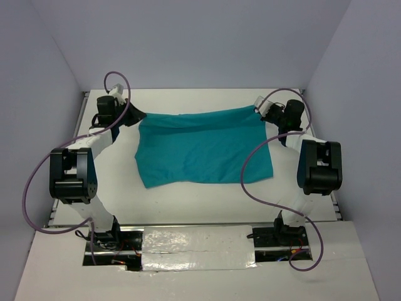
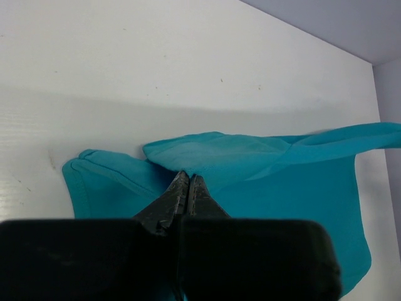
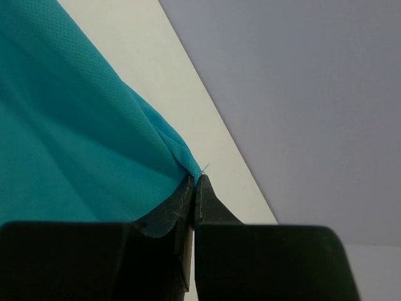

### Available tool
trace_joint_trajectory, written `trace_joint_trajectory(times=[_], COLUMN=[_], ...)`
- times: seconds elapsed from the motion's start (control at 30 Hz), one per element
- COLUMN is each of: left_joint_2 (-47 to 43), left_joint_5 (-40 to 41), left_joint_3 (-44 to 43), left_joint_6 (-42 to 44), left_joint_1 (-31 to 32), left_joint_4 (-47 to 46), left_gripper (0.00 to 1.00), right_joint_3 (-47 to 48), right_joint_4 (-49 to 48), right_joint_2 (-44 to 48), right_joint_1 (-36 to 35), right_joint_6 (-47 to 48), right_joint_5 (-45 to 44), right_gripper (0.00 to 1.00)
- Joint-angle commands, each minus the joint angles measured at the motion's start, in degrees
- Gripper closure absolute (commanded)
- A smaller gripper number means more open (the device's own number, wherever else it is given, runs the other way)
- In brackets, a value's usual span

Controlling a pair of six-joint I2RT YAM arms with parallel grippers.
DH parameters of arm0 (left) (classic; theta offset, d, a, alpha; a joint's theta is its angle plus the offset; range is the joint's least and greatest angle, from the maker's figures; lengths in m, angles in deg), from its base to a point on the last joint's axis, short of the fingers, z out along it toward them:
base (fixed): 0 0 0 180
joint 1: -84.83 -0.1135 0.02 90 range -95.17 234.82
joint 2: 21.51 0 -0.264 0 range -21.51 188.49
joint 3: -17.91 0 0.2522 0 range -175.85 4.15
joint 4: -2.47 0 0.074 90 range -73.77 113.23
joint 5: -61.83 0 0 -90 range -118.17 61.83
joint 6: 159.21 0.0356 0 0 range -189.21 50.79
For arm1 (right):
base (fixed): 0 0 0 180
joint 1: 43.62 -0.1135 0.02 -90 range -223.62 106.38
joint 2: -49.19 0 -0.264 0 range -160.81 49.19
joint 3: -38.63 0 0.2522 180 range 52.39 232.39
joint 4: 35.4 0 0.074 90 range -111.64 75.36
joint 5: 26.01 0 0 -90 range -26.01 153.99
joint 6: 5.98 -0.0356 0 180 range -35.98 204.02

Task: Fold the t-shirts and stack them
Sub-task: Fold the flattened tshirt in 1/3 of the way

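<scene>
The teal t-shirt [image 1: 203, 150] hangs stretched over the far half of the tabletop [image 1: 200, 207], its near edge apparently trailing on the surface. The left gripper [image 2: 188, 180] and the right gripper [image 3: 196, 183] are each clamped on a far corner. The right bite looks slim; a tug could slip it, bunching the cloth. Sleeves and collar cannot be made out.

My top view looks down from above and behind the rig, facing the far wall [image 1: 200, 44], and takes in the whole desk [image 1: 188, 204]. My left wrist view sits close behind the left end effector [image 2: 188, 177], looking along its fingers [image 2: 168, 205] over the desk. My right wrist view, equally close, looks past the right end effector [image 3: 195, 179] toward the wall. All three share the shirt [image 1: 200, 147]; desk shows in each.
</scene>
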Motion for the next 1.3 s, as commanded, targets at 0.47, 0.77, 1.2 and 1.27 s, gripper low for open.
trace_joint_trajectory(times=[0.47, 0.77, 1.2, 1.27], left_joint_2=[-1.4, 5.1, 18.4, 19.3], left_joint_5=[1.6, 3.5, 8.1, 8.7], left_joint_3=[1.3, -6.1, -21.8, -22.7], left_joint_6=[2.8, 1.2, -0.3, -0.4], left_joint_1=[-0.2, -0.2, 1.2, 1.2], left_joint_4=[-0.2, -1.8, 2.3, 2.4], left_gripper=[1.0, 1.0, 1.0, 1.0], right_joint_3=[-1.1, 3.1, 7.2, 7.8], right_joint_4=[-0.8, -11.4, -16.4, -16.5], right_joint_2=[1.0, -7.1, -12.9, -13.3], right_joint_1=[0.6, -0.1, -2.5, -2.6], right_joint_6=[14.0, 10.8, 7.3, 7.1], right_joint_5=[4.9, -6.3, -11.5, -11.8], right_gripper=[1.0, 1.0, 1.0, 1.0])
